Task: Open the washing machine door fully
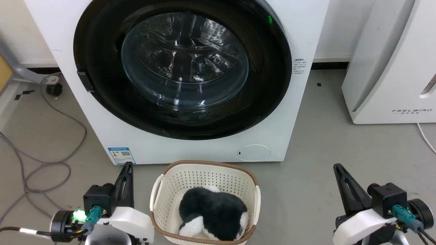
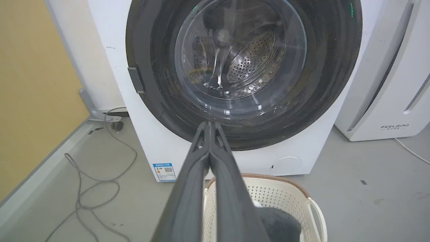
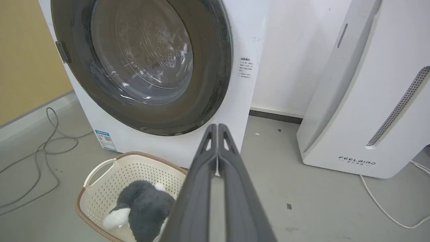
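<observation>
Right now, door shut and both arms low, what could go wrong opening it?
The handle tab on the washing machine door is small; the left gripper, fingers shut, may slip off. The basket stands close below the door; a reaching arm could knock it. The white appliance on the right might block full swing.

The grey floor (image 1: 323,143) carries everything here. The washing machine (image 1: 190,149) stands on it as a big white box, backed against the wall. Just in front of the washing machine, near the middle of its front, sits a cream perforated basket (image 1: 204,178) with a brown rim. To the right of the washing machine, well apart, stands a white appliance (image 1: 385,68) marked FEELBIRD, with a thin white cord (image 1: 425,136) trailing beside it. Left of the washing machine a grey cable (image 1: 84,131) loops loosely over the floor, and a small black caster (image 1: 53,89) rests near the machine's back left corner. A small dark tape mark (image 1: 318,84) lies between the two white machines.
</observation>
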